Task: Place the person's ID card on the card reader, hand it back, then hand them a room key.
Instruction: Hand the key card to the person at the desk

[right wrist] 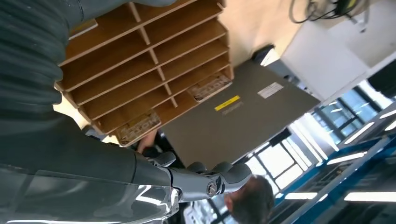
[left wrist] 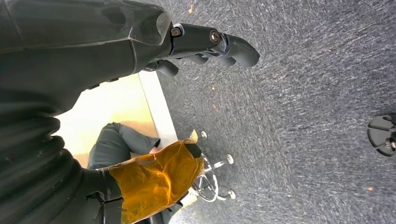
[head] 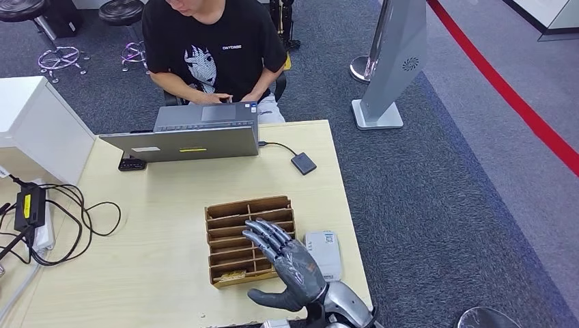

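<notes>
Right hand point(head: 290, 266) empty, fingers spread, hiding near corner of brown slotted wooden card rack point(head: 235, 222); white card reader point(head: 323, 253) beside. Left hand point(left wrist: 205, 44) fingers curled, empty.

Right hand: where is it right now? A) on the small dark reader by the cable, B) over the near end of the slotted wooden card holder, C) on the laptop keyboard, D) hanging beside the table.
B: in the head view the right hand, fingers spread and holding nothing, hovers over the wooden card holder.

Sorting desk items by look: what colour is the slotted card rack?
Brown, like plain wood or cardboard: the card rack, clearest in the head view.
</notes>
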